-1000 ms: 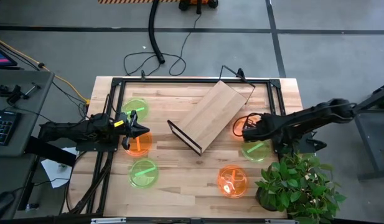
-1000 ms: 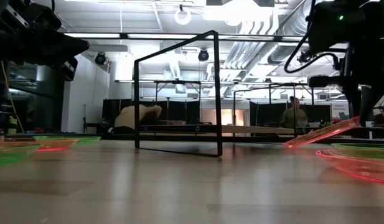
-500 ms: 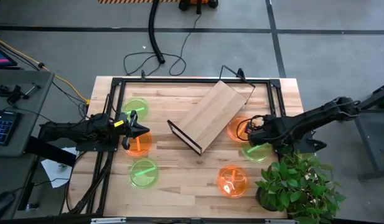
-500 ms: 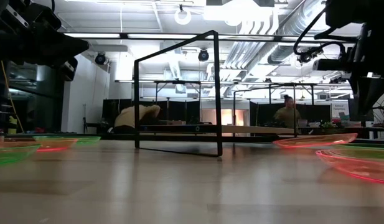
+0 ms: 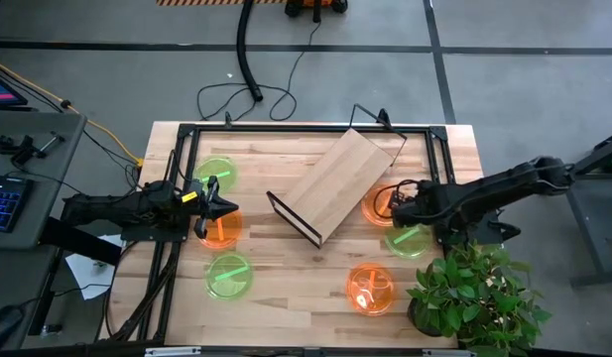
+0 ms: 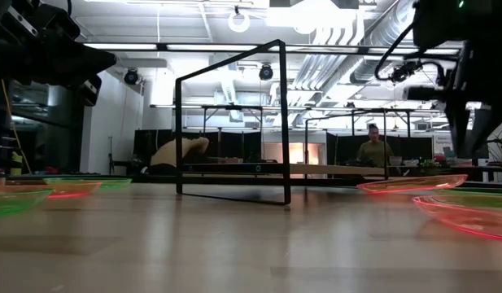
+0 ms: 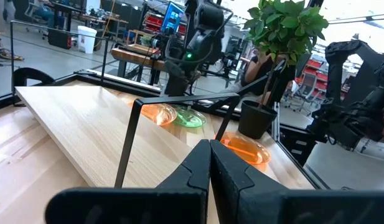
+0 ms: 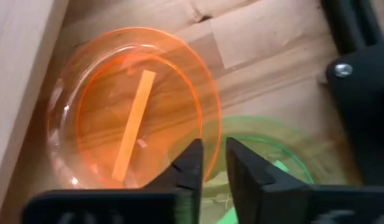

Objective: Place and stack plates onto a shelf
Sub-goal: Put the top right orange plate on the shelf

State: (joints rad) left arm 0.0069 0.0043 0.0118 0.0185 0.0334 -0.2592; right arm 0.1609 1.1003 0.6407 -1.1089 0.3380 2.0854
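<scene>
The shelf [image 5: 335, 183], a light board on a thin black wire frame [image 6: 234, 122], lies slantwise at the table's middle. An orange plate [image 8: 129, 124] lies flat on the table by the shelf's right side, with a green plate [image 8: 272, 162] beside it. My right gripper [image 8: 213, 155] hangs just above the orange plate's rim, pointing steeply down, open by a narrow gap and holding nothing. Another orange plate [image 5: 370, 288] lies nearer the front. At the left lie a green plate [image 5: 216, 174], an orange plate [image 5: 221, 230] and a green plate [image 5: 229, 276]. My left gripper [image 5: 231, 208] waits there, level and shut.
A potted plant [image 5: 474, 293] stands at the table's front right corner, close to my right arm. A black frame [image 5: 286, 129] runs along the table's far edge and sides. Bare wood lies between the shelf's near end and the front plates.
The orange plate by the shelf stood tilted in my right gripper's hold, one edge raised and the other on the table. Its raised edge has come down, and the plate lies flat. My right gripper has let go and hangs clear above it.
</scene>
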